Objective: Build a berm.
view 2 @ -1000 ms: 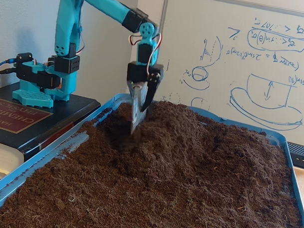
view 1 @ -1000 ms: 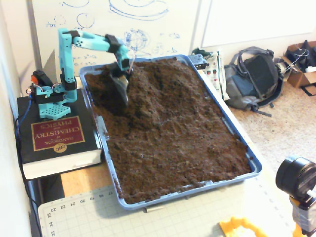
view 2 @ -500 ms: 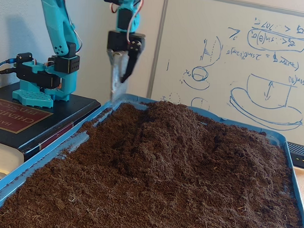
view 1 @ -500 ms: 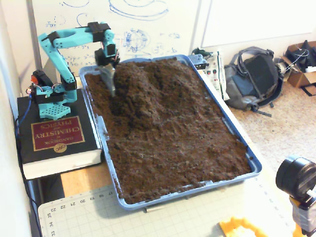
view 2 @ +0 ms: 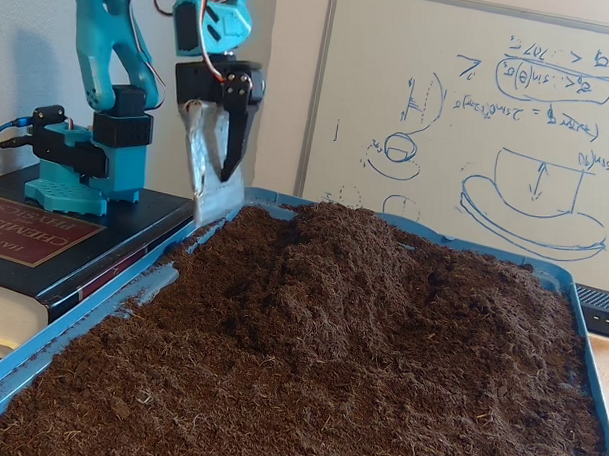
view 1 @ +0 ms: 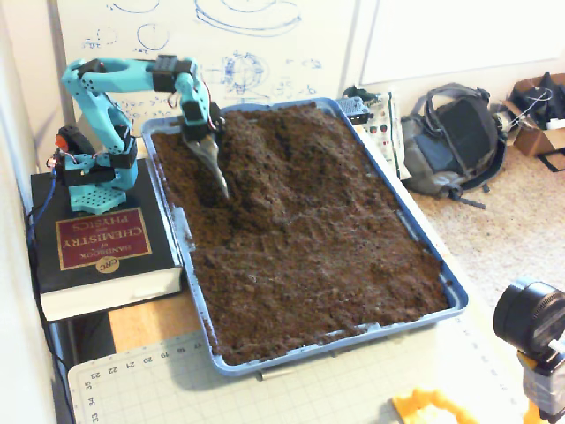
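The berm (view 1: 265, 150) is a raised hump of loose dark-brown soil at the far end of the blue tray (view 1: 455, 296); in the low fixed view the berm (view 2: 364, 255) slopes down on both sides. My teal arm's gripper (view 1: 218, 172) hangs over the soil left of the hump, its grey metal blade (view 1: 216, 168) pointing down. In the low fixed view the gripper (view 2: 222, 197) hovers above the tray's left rim (view 2: 133, 277). The black finger (view 2: 236, 136) lies close against the blade (view 2: 206, 175), and nothing is held.
The arm's base stands on a thick black book (view 1: 101, 252) left of the tray. Behind are a whiteboard (view 2: 488, 124), a backpack (view 1: 455, 146) and electronics (view 1: 380, 119) at the right. A cutting mat (view 1: 291, 389) and a black camera (view 1: 530, 318) sit in front.
The blade was dug into the soil beside the hump a second ago. It lifted clear toward the tray's back left, then swung forward along the left side, still above the soil.
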`<action>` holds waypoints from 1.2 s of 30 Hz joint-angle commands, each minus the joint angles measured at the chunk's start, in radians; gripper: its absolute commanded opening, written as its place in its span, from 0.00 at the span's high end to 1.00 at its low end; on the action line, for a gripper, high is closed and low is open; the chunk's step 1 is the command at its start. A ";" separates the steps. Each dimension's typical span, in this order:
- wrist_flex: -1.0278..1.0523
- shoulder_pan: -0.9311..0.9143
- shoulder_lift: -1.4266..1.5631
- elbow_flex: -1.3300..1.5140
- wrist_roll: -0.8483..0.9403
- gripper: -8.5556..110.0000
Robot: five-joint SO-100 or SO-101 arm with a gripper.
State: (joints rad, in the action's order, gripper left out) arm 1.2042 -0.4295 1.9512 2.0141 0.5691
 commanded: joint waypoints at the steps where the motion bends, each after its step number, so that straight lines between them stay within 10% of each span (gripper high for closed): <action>1: -0.034 -0.043 -0.094 -0.009 0.012 0.93; 36: -0.072 0.103 -0.614 -0.015 0.081 0.92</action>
State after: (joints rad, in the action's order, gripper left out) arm 1.1336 -0.3252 1.3054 1.9957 0.6581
